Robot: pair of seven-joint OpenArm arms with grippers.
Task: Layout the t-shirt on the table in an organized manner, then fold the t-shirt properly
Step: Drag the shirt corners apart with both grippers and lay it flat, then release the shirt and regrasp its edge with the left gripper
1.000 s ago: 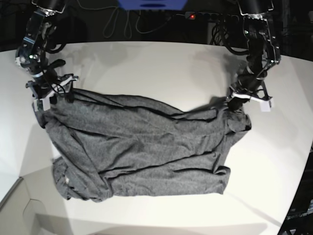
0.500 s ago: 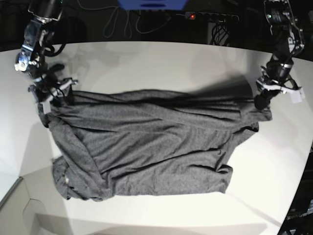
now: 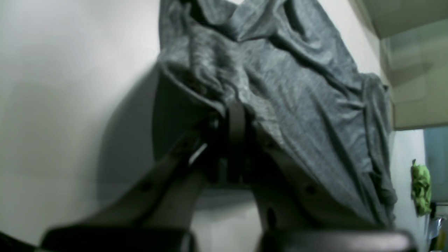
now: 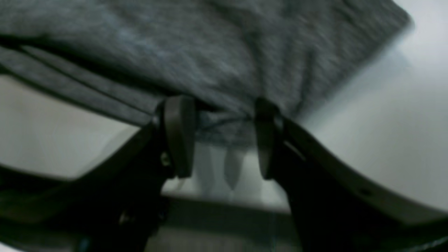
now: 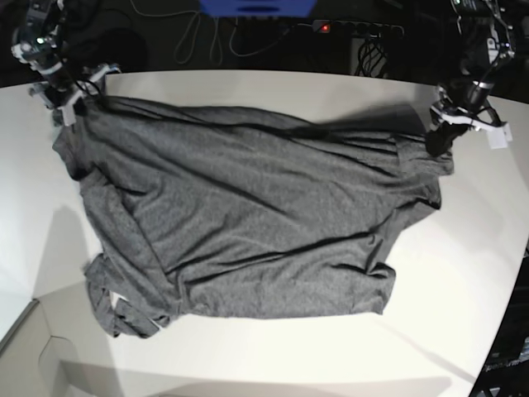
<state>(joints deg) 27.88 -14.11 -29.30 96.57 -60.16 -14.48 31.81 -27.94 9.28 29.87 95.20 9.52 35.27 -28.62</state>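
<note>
The dark grey t-shirt (image 5: 248, 215) lies spread across the white table (image 5: 463, 273), wrinkled, with its near left part bunched. At the far left, my right gripper (image 5: 70, 103) holds the shirt's far left corner. In the right wrist view its fingers (image 4: 178, 136) stand apart with a bunched hem of the t-shirt (image 4: 210, 52) caught between them, gripper (image 4: 221, 105). At the far right, my left gripper (image 5: 436, 145) is shut on the shirt's far right corner. The left wrist view shows that gripper (image 3: 236, 112) pinching the t-shirt (image 3: 297, 87), slightly raised off the table (image 3: 70, 87).
A power strip with a red light (image 5: 326, 27), cables and a blue object (image 5: 256, 7) sit beyond the table's far edge. The table's curved edge runs down the right side (image 5: 512, 314). A green item (image 3: 421, 187) shows at the right of the left wrist view.
Both grippers have moved toward the far edge and apart, dragging the shirt's far edge back and stretching it flatter. The right gripper's jaws have narrowed on the cloth.
</note>
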